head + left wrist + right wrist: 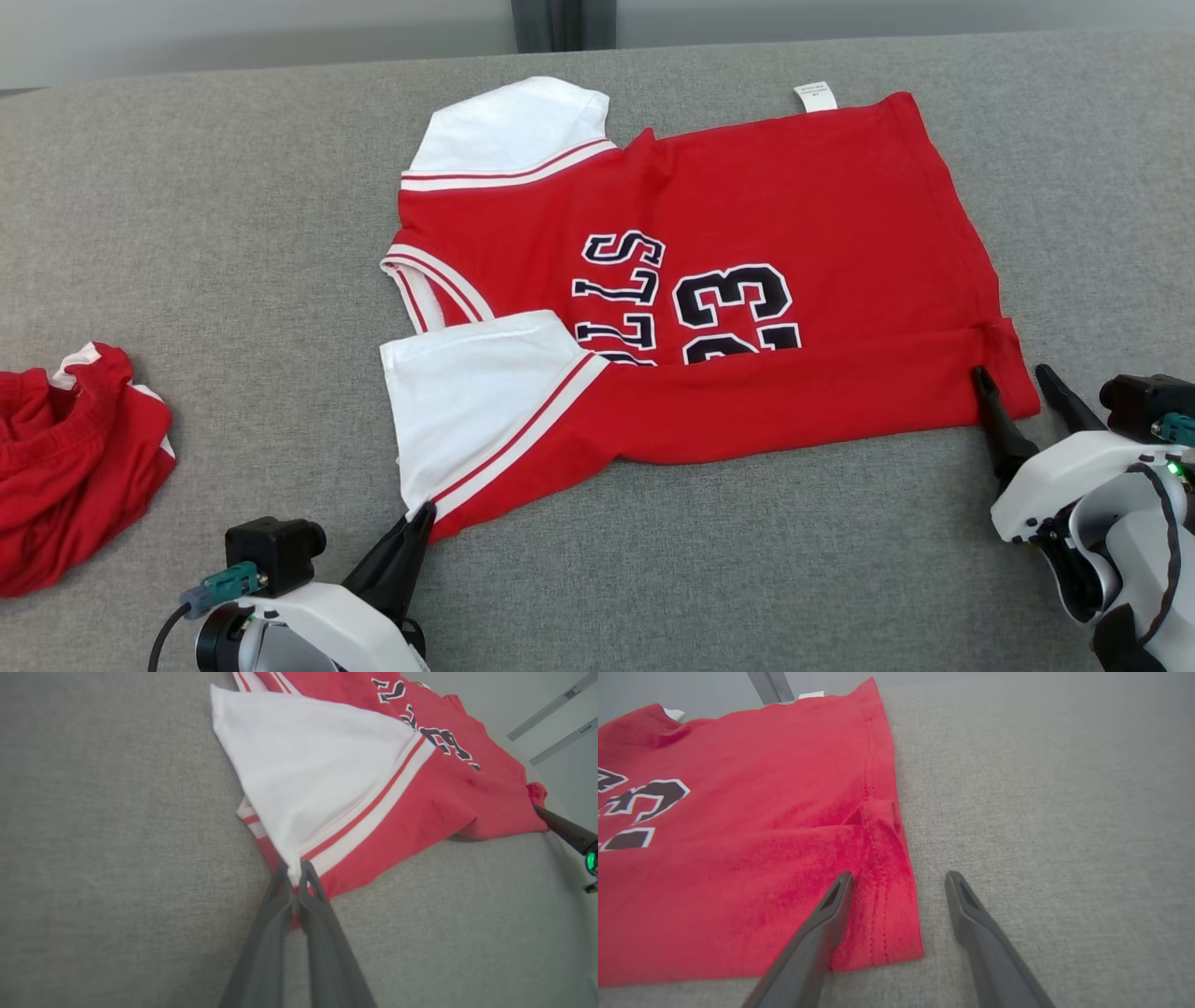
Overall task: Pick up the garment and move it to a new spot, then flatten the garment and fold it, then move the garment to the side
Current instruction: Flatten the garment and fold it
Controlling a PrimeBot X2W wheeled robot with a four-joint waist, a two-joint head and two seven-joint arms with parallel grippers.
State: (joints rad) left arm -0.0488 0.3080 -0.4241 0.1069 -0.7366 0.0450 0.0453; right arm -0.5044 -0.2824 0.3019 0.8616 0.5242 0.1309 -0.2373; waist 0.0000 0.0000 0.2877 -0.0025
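1. Grey woven upholstery surface [187, 233]: flat, matte and coarse-textured. Judged risk: the weave grips cloth, so a dragged garment may bunch rather than slide.
2. Red knit jersey [794, 205] with white sleeves and black-and-white lettering: it lies mid-surface with the collar toward the robot's left. The near long edge is folded over the print. The cloth is soft, limp and lightly rippled. Judged risk: one corner alone is gripped, so a lift now would let the far end sag and undo the fold.
3. Crumpled red-and-white garment [75, 448]: heaped at the left edge, well apart from the jersey. It could tangle if the jersey is set down there.
4. Left gripper [294, 877]: the dark fingers are pinched together on the tip of the near white sleeve [467, 401]. The bite is thin and may slip.
5. Right gripper [900, 877]: the fingers stand apart, one resting on the hem corner [896, 933] and the other on bare grey. Closing here may catch only one layer.
6. White care label [815, 95]: a small stiff rectangle poking out past the far edge.
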